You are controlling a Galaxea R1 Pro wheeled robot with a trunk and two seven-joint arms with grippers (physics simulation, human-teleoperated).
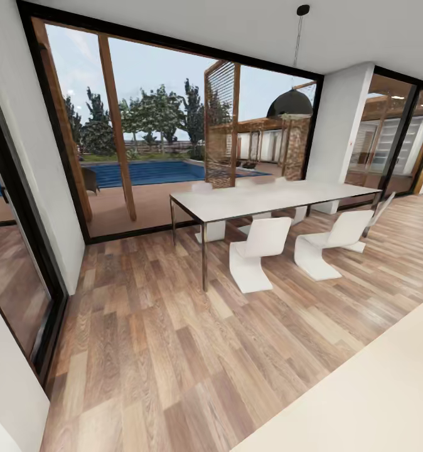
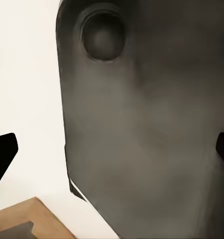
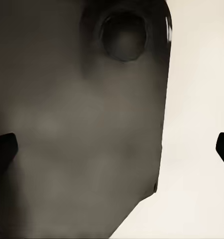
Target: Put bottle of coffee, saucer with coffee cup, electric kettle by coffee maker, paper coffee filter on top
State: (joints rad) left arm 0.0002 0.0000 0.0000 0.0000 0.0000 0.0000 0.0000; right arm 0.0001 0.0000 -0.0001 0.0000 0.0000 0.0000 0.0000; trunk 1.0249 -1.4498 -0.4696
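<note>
The head view looks across a wood floor to a long white dining table with white chairs, its length running from the window wall toward the right, and a pale cream surface cuts the lower right corner. Each wrist view faces a dark grey body panel close up. The left gripper and right gripper have black fingertips at opposite frame edges, spread wide and holding nothing.

The floor is wood plank in mixed browns with a soft sheen. The dining table has a smooth matt white top on thin shiny metal legs, and the chairs look like moulded white plastic. A matt black pendant lamp hangs before big glass panes in dark frames.
</note>
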